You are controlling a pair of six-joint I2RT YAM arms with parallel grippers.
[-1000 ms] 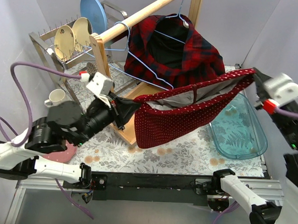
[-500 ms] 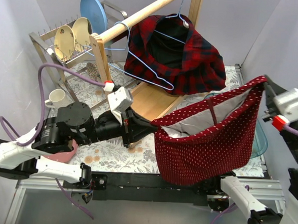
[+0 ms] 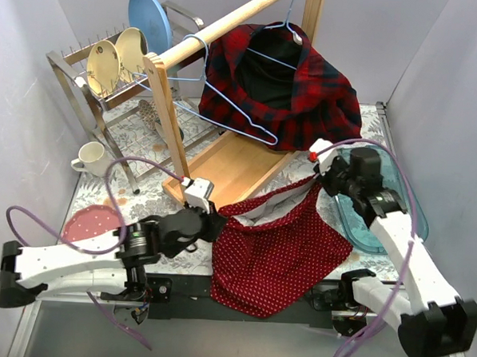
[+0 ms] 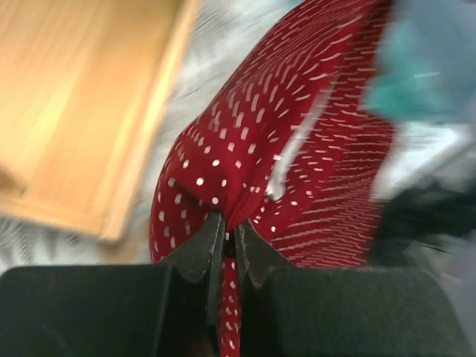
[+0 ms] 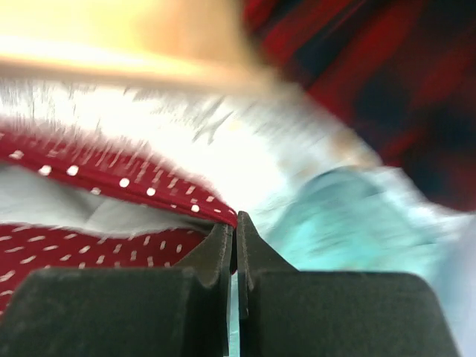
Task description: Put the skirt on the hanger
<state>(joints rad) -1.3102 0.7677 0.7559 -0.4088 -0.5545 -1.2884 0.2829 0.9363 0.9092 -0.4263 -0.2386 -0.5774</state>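
Observation:
The red, white-dotted skirt (image 3: 279,249) lies spread low over the table's front edge, its pale lining showing at the waist. My left gripper (image 3: 218,223) is shut on the waistband's left corner, and the left wrist view shows a fold of skirt (image 4: 253,141) pinched in that gripper (image 4: 229,225). My right gripper (image 3: 318,181) is shut on the right corner; in the right wrist view the skirt's waistband (image 5: 126,182) ends between that gripper's tips (image 5: 235,225). An empty light-blue wire hanger (image 3: 226,105) hangs on the wooden rod (image 3: 223,22), behind and above the skirt.
A plaid shirt (image 3: 307,86) hangs on a second hanger on the same rod. The rack's wooden base (image 3: 235,166) sits just behind the skirt. A teal tray (image 3: 397,211) lies at the right. A dish rack with plates (image 3: 117,56), a mug (image 3: 92,156) and a pink plate (image 3: 88,223) stand at the left.
Both grippers have come down with the skirt, the right one also toward the middle. It was held high and stretched; now it sags low over the front edge. Neither grip has let go.

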